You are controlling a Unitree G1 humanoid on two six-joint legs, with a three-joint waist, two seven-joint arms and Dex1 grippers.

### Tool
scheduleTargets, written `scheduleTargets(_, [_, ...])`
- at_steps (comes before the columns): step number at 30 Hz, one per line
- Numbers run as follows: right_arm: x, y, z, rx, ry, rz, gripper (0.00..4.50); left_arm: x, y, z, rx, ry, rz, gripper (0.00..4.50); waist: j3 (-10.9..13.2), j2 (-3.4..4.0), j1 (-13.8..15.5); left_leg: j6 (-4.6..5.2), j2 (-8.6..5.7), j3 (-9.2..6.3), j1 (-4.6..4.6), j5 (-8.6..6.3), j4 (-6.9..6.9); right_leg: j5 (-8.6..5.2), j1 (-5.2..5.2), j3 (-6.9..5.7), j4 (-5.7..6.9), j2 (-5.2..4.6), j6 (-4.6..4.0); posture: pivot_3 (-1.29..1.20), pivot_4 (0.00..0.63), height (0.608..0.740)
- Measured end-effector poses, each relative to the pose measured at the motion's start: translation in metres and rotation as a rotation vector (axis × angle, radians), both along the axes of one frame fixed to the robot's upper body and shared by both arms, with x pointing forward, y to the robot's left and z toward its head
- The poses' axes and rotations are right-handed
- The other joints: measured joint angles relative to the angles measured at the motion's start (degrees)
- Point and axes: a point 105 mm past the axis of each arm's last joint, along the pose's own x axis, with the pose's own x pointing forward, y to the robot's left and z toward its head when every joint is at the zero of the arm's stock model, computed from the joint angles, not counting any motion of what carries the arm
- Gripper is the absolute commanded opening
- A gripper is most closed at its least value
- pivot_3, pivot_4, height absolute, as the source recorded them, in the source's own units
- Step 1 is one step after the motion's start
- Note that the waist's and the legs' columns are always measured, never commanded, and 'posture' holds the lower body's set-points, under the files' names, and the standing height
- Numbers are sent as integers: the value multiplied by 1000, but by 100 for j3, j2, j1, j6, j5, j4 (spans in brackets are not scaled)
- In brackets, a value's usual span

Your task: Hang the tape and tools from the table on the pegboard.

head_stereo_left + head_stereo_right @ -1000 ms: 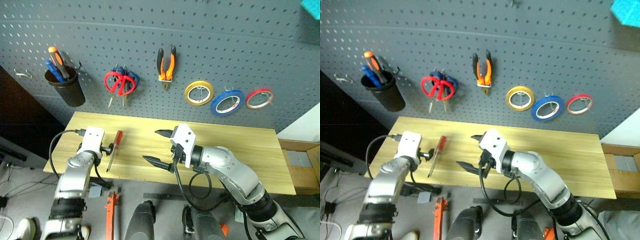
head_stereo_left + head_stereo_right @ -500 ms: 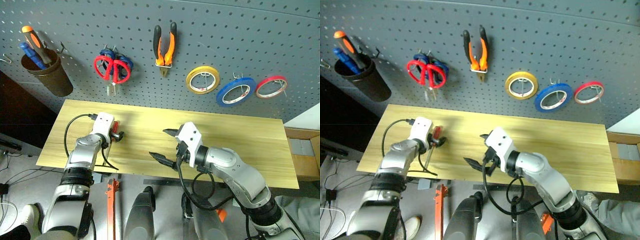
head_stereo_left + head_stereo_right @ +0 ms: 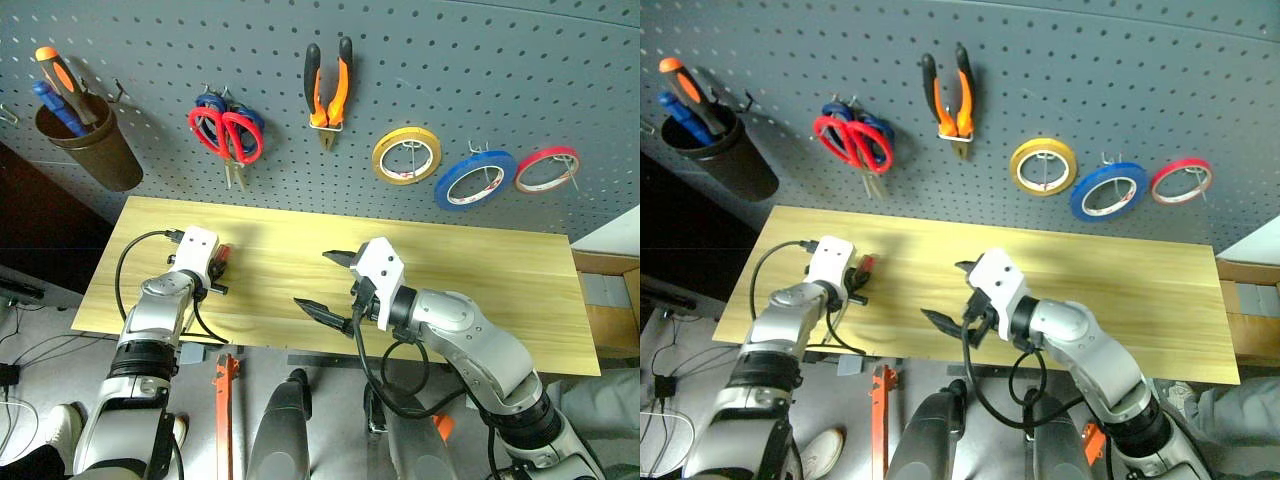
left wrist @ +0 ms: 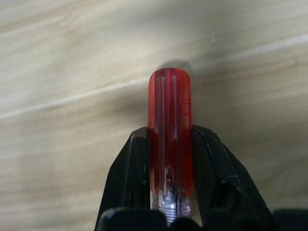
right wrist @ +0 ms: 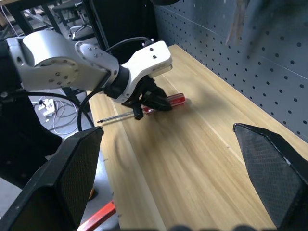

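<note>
The screwdriver with the slim red handle lies on the light wood table near its left end, its shaft pointing towards the front edge. My left gripper is shut on the handle, one black finger pressed against each side. My right gripper hovers over the table's middle, open and holding nothing. On the dark grey pegboard hang the orange-and-black pliers, the red scissors and the blue tape.
A yellow roll and a red roll hang on either side of the blue tape. A dark cup at the board's left holds orange and blue tools. Blue scissors hang behind the red ones.
My left gripper moved right and down to the screwdriver's handle and shut on it. The right gripper stayed open in place. The camera tipped downward.
</note>
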Motion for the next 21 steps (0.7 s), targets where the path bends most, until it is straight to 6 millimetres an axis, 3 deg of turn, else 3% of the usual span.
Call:
scheduleTargets(7, [5,-14,6,63,11,-39,4500,-11,-4,0,38,-29,4,833,-12,-9,3,-35,-1,-11,-12,8,-4,1,-2,-14,-8,-3,0,120,313,740])
scheduleTargets(11, [-3,-28,24,185,22,-49,4500,-25,-25,17,14,-138,15,833,-48,-20,28,-57,-3,-63,-67,15,9,15,-19,-76,-19,-11,-26,147,242,740])
scheduleTargets(15, [-8,-28,39,283,41,-40,4500,-40,-42,55,6,-320,105,833,-212,-50,49,-69,-9,-82,-75,23,8,15,-15,-96,-22,-9,-26,172,165,740])
scheduleTargets(21, [3,-16,63,409,19,-64,4500,-51,-40,145,178,-712,202,833,-633,-60,65,-93,-9,-78,-60,44,6,12,-5,-103,-10,8,-20,189,85,740])
